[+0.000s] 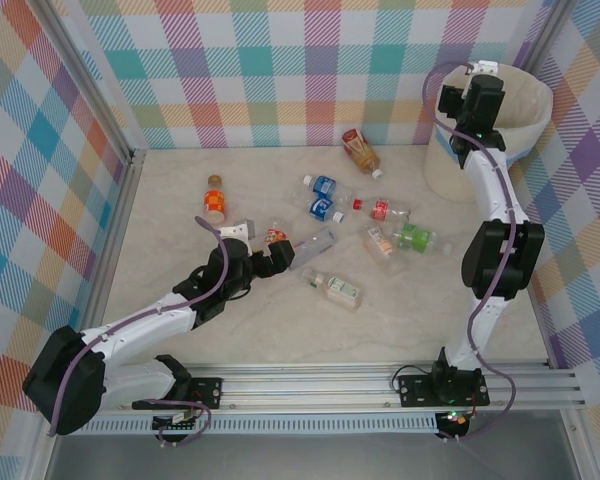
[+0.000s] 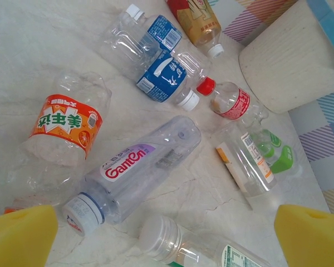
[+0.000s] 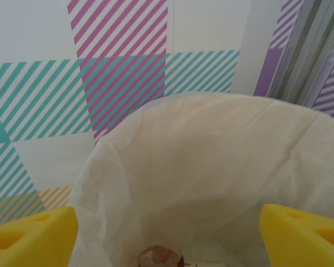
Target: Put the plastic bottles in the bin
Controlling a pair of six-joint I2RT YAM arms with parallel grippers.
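The left arm reaches forward over the table (image 1: 160, 230). The left gripper (image 1: 278, 254) sits well above the surface, its fingers (image 2: 19, 236) spread wide and holding nothing. Just ahead of them lies the clear GanTen bottle (image 2: 136, 172), cap towards the fingers.

I count ten plastic bottles (image 1: 361, 150) on the table: nine lying in a loose scatter beyond the fingers and one orange-labelled bottle (image 1: 214, 200) standing off to their left.

The right arm stands tall, with the right gripper (image 1: 473, 100) above the one bin (image 1: 525, 85). Its pads (image 3: 30, 233) are also wide apart and empty, and the liner (image 3: 211, 167) is directly below them (a brownish round shape (image 3: 161, 257) sits there, too blurred to identify).
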